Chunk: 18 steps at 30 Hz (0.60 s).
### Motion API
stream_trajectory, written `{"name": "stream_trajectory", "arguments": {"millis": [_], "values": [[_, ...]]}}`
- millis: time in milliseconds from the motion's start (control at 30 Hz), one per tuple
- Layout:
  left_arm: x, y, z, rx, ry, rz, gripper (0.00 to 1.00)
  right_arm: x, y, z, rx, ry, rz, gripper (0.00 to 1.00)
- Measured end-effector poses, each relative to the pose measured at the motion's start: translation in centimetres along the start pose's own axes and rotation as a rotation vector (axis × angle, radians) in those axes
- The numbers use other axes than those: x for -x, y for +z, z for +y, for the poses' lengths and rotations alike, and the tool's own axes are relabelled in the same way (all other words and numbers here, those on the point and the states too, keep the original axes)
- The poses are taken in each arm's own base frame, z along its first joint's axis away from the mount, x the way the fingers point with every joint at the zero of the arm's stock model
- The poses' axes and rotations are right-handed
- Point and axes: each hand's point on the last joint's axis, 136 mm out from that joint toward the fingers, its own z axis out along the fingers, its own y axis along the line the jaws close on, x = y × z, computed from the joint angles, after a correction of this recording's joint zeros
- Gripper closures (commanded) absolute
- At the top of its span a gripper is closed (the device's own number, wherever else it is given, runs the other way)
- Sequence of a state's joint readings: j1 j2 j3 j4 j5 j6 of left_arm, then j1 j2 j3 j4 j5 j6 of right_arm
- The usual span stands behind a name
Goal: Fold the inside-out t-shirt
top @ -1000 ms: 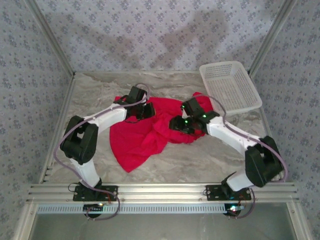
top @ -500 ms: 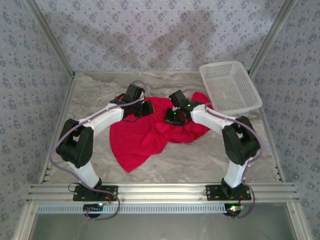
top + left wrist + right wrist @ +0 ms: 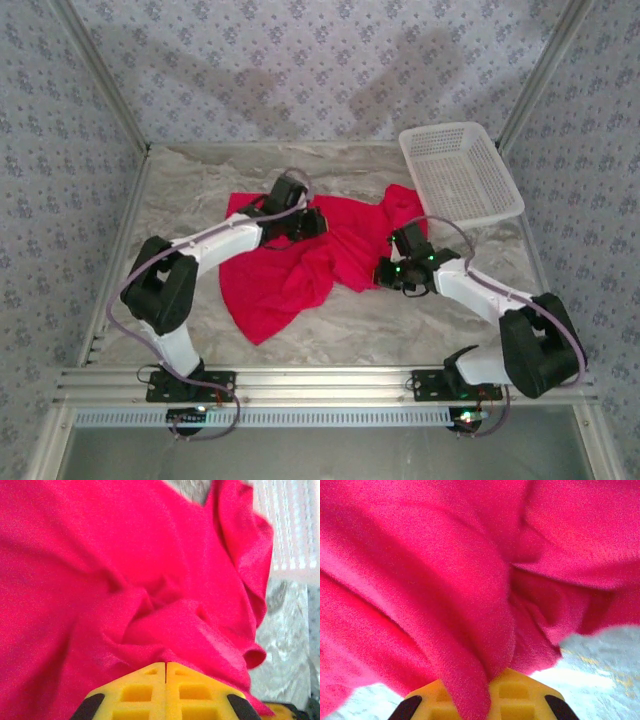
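Inside-out t-shirt (image 3: 290, 280): bright red, crumpled in a loose heap mid-table (image 3: 400, 330) on the marble-patterned top, with one pointed lobe reaching toward the near-left. Left gripper (image 3: 312, 222) hovers above the far part of the cloth. In its wrist view the yellow jaws are pressed together with only a thin seam between them, and red folds bunch below the tips: nothing pinched. Right gripper (image 3: 386, 275) is at the shirt's near-right edge. Its wrist view shows a fold running down between the yellow jaws, clamped, with bare table beside it. White mesh basket (image 3: 460, 180) stands in the far-right corner, near the shirt's far-right lobe; contact cannot be told.
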<state>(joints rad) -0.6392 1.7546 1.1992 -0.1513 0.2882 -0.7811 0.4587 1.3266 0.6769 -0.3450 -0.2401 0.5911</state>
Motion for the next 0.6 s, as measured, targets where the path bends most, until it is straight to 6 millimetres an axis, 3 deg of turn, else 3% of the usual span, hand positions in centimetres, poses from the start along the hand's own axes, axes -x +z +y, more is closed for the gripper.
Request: {"name": "stream_trajectory", "arguments": {"millis": [67,133,233,333,400,500,600], "values": [[-2.0,0.8,-0.6,-0.017,-0.002,0.025,1.00,-0.6,0.3,-0.2,-0.016,-0.001,0.023,0.68],[-3.5,1.3,-1.1,-0.028,-0.001,0.042,1.00,-0.9,0.0,0.0,-0.026,-0.007,0.029,0.63],[-4.4,1.7,-1.5,-0.037,0.000,0.046,1.00,-0.6,-1.7,1.3,-0.014,-0.026,-0.001,0.63],[-4.7,1.8,-0.8,-0.019,-0.008,0.044,1.00,0.5,-4.3,3.5,0.032,-0.058,-0.067,0.78],[-4.8,1.5,-0.4,-0.008,-0.009,0.037,1.00,1.6,-5.6,5.0,0.065,-0.077,-0.110,0.80],[-4.4,0.7,-0.8,-0.011,-0.005,0.017,1.00,2.7,-5.7,6.2,0.069,-0.096,-0.122,0.67],[-3.8,-0.2,-1.5,-0.027,0.005,-0.011,1.00,3.7,-3.7,7.0,0.035,-0.119,-0.091,0.64]]}}
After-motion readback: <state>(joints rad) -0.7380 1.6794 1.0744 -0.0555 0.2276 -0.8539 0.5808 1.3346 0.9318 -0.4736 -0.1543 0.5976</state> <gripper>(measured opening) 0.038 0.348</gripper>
